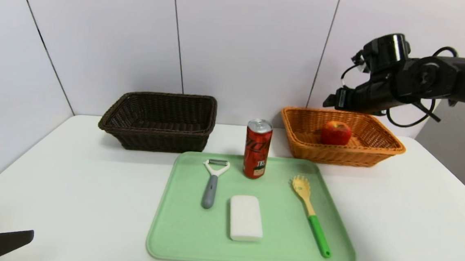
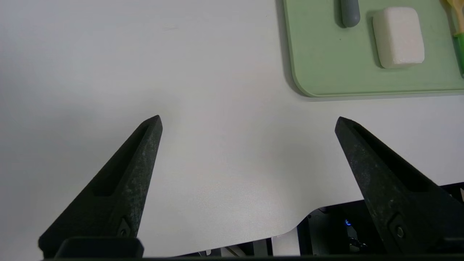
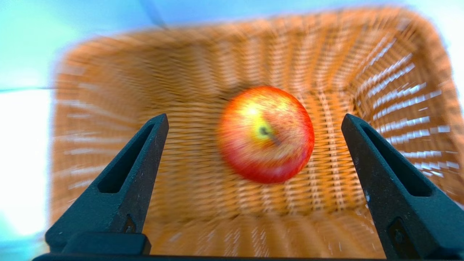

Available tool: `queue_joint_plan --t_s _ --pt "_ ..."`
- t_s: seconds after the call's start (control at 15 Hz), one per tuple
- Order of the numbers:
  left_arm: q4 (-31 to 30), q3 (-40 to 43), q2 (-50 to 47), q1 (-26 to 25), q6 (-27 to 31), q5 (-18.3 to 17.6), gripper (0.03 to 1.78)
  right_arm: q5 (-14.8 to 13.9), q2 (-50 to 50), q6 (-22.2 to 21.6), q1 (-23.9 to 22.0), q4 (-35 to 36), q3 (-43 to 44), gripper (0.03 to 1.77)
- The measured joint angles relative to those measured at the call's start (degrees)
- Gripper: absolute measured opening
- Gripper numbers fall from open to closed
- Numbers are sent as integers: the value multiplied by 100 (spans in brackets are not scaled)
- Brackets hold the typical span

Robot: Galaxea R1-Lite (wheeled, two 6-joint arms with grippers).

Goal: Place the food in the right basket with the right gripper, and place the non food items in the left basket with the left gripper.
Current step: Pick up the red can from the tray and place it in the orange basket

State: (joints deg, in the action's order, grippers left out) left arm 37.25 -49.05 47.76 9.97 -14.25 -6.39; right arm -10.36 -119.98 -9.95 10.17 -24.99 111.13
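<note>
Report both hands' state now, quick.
Left hand: open, empty, over the white table.
Right hand: open, empty, above the red apple in the orange wicker basket.

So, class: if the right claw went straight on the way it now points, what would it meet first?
Most likely the red apple lying in the orange wicker basket; the open right claw points down at it, though depth is hard to judge.

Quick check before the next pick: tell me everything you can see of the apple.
The apple is round and red with a yellow-green patch around its dark stem, which faces up toward the right gripper. It looks whole and smooth-skinned. It sits on the woven floor of the orange wicker basket, away from the walls. The open fingers are clear above it; nothing else touches it.
</note>
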Motion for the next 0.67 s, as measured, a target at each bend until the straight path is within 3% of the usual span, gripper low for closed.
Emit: queue_joint_plan --t_s 0.27,0.53,0.67 --pt "-2 16 -16 6 -5 -88 169 118 1165 2 744 -290 -330 167" --pt "6 13 -66 13 -2 -110 169 141 2183 20 1822 -361 -1603 169" --pt "11 38 -99 16 -5 -113 169 118 2569 15 2263 -74 -2348 169"
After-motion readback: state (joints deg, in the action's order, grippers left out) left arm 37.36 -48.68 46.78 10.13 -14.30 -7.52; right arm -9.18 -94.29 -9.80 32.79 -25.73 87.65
